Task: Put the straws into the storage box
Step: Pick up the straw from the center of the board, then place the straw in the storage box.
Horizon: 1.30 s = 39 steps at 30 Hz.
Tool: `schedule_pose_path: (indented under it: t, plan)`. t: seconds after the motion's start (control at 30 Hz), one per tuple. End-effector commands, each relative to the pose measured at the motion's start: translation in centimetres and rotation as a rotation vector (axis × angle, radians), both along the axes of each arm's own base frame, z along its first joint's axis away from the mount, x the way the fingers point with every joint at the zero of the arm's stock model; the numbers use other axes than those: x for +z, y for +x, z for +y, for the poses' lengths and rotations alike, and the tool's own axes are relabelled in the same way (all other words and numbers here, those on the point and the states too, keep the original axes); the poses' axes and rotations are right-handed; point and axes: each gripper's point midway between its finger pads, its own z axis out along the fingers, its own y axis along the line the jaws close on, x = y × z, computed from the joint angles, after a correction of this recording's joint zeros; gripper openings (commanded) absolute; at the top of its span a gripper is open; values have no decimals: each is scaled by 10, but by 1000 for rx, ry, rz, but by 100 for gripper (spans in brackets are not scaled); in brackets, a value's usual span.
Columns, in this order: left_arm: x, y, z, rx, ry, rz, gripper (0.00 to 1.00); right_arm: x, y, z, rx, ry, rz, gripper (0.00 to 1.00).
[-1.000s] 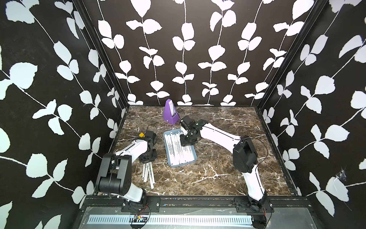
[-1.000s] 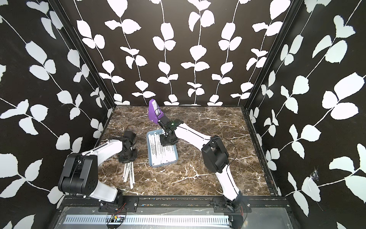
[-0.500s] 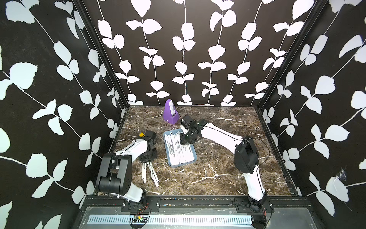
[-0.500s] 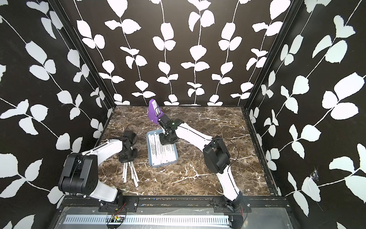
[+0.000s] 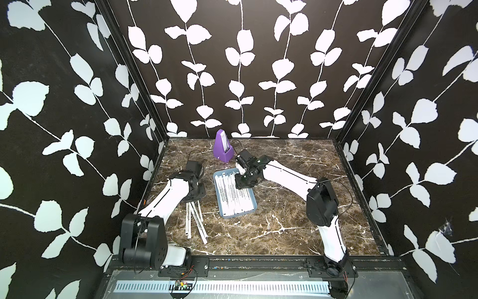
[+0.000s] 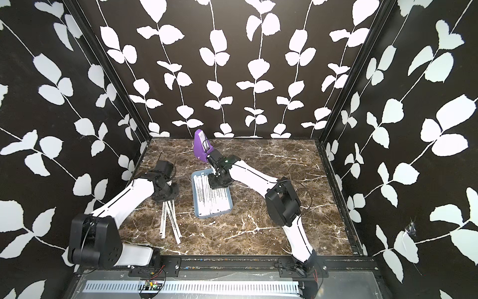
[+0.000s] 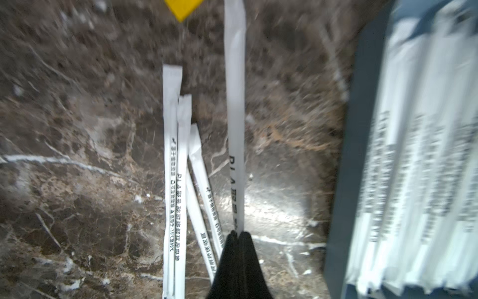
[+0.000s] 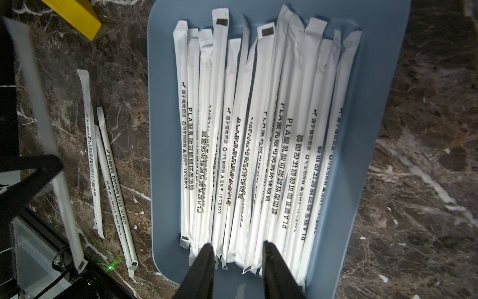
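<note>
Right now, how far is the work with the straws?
Done: most straws already lie in the storage box. In hand: the left gripper is shut on one straw. Left: four loose straws on the table beside the box. The right gripper hangs open over the box.

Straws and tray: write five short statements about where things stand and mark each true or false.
1. The left gripper is shut on a straw. True.
2. The tray is empty. False: it holds many straws.
3. Four loose straws lie on the table beside the tray. True.
4. The right gripper grips a straw. False: its jaws stand open over the tray's end, holding nothing.
5. The purple metronome lies in the tray. False: it stands upright on the table beyond it.
</note>
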Motion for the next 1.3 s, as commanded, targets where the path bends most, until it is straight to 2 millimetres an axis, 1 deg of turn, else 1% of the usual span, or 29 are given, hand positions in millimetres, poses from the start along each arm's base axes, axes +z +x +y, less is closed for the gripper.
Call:
schedule_pose_path:
  t: [0.0, 0.13, 0.2, 0.33, 0.43, 0.53, 0.67, 0.77, 0.83, 0.9, 1.03, 1.1, 1.17, 1.23, 1.27]
  plan:
    - [21, 10, -35, -41, -72, -43, 2, 16, 6, -12, -35, 26, -11, 33]
    - [17, 38, -75, -82, -156, -96, 1, 19, 9, -19, -58, 25, -16, 33]
    - [11, 50, -88, -102, -153, -85, 1, 20, 10, -20, -65, 30, -12, 33]
    - [-13, 67, -102, -106, -159, -53, 0, 19, 8, -24, -69, 24, -7, 33]
    - [-37, 68, -106, -109, -146, -3, 0, 17, 6, -27, -75, 18, -4, 33]
    - [-60, 59, -103, -96, -123, 53, 0, 13, 5, -28, -81, 18, -1, 33]
    - [-74, 47, -95, -80, -88, 85, 1, 8, 4, -29, -85, 19, 5, 33]
    - [-81, 44, -97, -77, -97, 108, 9, 5, 5, -26, -84, 26, 13, 33]
    - [-79, 45, -99, -77, -105, 112, 15, 4, 6, -24, -80, 25, 12, 33]
    - [-72, 47, -98, -75, -99, 103, 20, 5, 6, -25, -77, 24, 9, 33]
    - [-46, 50, -93, -82, -79, 62, 23, 3, 6, -25, -75, 19, 4, 33]
    - [-32, 48, -88, -83, -68, 43, 25, 0, 5, -24, -71, 23, 10, 32]
    - [-18, 42, -79, -79, -50, 30, 27, -1, 4, -23, -69, 28, 14, 32]
    - [-7, 32, -63, -65, -14, 23, 29, -2, 3, -23, -68, 32, 17, 32]
    - [-3, 24, -52, -53, 4, 25, 31, -3, 2, -23, -67, 33, 17, 32]
